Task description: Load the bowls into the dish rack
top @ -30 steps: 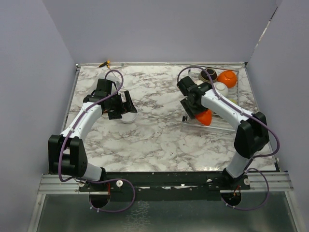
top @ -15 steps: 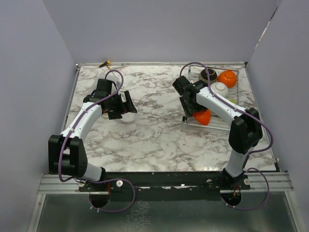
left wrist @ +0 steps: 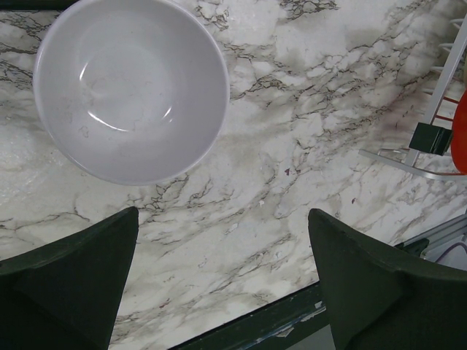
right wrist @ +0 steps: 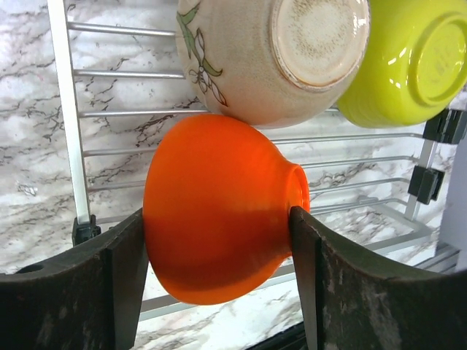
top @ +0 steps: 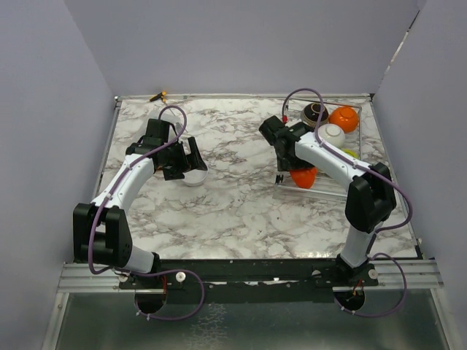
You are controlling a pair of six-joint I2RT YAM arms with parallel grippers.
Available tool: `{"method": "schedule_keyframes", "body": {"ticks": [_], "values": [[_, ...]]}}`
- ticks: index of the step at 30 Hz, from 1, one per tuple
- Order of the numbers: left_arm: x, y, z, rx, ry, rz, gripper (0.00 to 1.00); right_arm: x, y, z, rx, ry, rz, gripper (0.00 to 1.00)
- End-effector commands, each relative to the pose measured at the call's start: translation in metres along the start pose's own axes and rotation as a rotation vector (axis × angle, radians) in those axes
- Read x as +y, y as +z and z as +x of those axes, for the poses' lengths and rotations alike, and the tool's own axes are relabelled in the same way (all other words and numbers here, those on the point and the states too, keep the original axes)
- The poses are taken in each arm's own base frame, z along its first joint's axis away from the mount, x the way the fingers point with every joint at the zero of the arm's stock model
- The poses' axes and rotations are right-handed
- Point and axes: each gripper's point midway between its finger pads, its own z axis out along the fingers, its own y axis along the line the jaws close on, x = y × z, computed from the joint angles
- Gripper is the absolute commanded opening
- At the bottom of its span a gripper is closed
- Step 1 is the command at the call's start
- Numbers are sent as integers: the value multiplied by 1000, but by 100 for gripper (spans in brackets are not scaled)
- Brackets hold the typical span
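Note:
My right gripper (top: pixel 295 169) is shut on an orange bowl (right wrist: pixel 219 211), held on its side over the near left part of the silver wire dish rack (right wrist: pixel 62 109). The same bowl shows in the top view (top: pixel 303 177). Behind it in the rack lean a beige flowered bowl (right wrist: pixel 270 58) and a lime green bowl (right wrist: pixel 401 65). Further back in the rack (top: pixel 321 191) sit a second orange bowl (top: pixel 344 118) and a dark brown bowl (top: pixel 315 112). My left gripper (left wrist: pixel 222 219) is open and empty above the table. A white bowl (left wrist: pixel 131 87) stands upright just beyond its fingers.
A small yellow and black object (top: pixel 158 95) lies at the table's back left edge. The rack takes up the right side of the marble table (top: pixel 233 204). Grey walls close in the table on three sides.
My right wrist has swung back and to the left with the orange bowl, which now sits slightly lower and further left at the rack's near end. My left arm has not moved.

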Motion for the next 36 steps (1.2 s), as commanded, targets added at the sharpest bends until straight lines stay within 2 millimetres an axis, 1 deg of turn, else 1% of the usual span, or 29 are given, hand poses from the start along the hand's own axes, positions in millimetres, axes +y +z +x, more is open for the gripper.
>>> {"method": "schedule_keyframes", "body": {"ticks": [1,3,5,8,10,13,16,19,24,28,31,36], "values": [[4,1,-3,-3,12,-25,99,18,24,48,168,174,-1,61],[3,1,-3,-2,13,-24,99,22,24,48,168,197,-20,64],[3,1,-3,-3,13,-24,99,23,23,47,165,204,-27,70],[4,1,-3,-2,14,-24,99,21,20,41,149,177,-40,82],[4,1,-2,0,11,-25,99,20,16,38,136,147,-55,87],[5,2,-3,0,12,-27,99,17,7,32,124,92,-87,94],[5,2,-2,1,11,-29,99,11,0,29,108,53,-99,98],[6,3,-1,6,10,-30,99,6,-6,28,100,12,-111,100],[6,4,-2,6,8,-32,99,7,-12,28,102,-36,-153,100],[6,5,-2,9,7,-30,99,14,-26,16,63,-10,-222,100],[6,5,-2,11,7,-30,99,13,-33,8,40,7,-237,100],[6,6,-2,14,6,-31,99,4,-29,9,37,7,-185,99]]}}
